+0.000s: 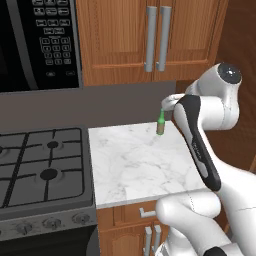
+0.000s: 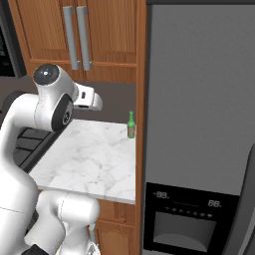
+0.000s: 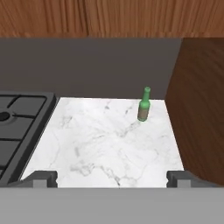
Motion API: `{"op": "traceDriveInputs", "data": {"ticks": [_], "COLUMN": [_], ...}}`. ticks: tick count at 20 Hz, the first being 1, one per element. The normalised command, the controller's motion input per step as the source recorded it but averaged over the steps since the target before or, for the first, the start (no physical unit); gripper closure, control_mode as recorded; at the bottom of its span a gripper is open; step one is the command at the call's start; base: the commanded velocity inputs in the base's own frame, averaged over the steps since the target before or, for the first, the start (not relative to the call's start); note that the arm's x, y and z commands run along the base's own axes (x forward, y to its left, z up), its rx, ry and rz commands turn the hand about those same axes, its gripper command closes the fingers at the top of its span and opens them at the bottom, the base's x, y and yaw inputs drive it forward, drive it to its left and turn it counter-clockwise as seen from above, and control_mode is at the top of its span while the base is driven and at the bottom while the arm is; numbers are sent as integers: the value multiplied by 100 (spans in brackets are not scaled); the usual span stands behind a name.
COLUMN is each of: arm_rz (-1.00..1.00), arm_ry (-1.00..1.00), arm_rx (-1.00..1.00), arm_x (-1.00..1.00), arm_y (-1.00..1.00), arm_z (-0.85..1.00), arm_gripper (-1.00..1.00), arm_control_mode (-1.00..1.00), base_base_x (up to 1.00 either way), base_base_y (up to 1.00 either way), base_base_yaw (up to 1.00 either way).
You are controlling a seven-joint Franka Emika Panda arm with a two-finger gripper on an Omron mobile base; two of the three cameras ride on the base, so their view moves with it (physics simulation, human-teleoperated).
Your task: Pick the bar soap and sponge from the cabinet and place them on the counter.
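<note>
The cabinet (image 1: 150,40) is being kept shut, both doors closed behind their long grey bar handles (image 1: 156,39), so the bar soap and the sponge are being hidden inside it and their places on the shelf cannot be told. The counter (image 1: 135,160) is being left bare except at its back right corner, where a small green bottle (image 1: 161,123) is standing upright near the wooden side panel (image 3: 201,109). The gripper (image 3: 112,178) is being held wide open and empty above the counter's front edge, aimed at the back wall rather than at the doors. A door is likely being risked first: a handle caught off-centre could slip from the fingers. The bottle could then be toppled if the arm is swung low across that corner.
</note>
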Motion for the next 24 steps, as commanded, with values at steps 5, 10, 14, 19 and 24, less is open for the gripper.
{"op": "traceDriveInputs", "data": {"ticks": [5, 10, 14, 19, 24], "arm_rz": [0, 0, 0, 0, 0], "arm_ry": [-14, -13, -10, -10, -13], "arm_rx": [0, 0, 2, 4, 3], "arm_x": [0, 0, 0, -5, -8], "arm_y": [0, 0, -1, -1, 0], "arm_z": [11, 15, 16, 20, 23], "arm_gripper": [-100, -100, -100, -100, -100], "arm_control_mode": [-100, -100, -100, -100, -100], "base_base_x": [0, 0, 0, 0, 0], "base_base_y": [0, 0, 0, 0, 0], "base_base_yaw": [0, 0, 0, 0, 0]}}
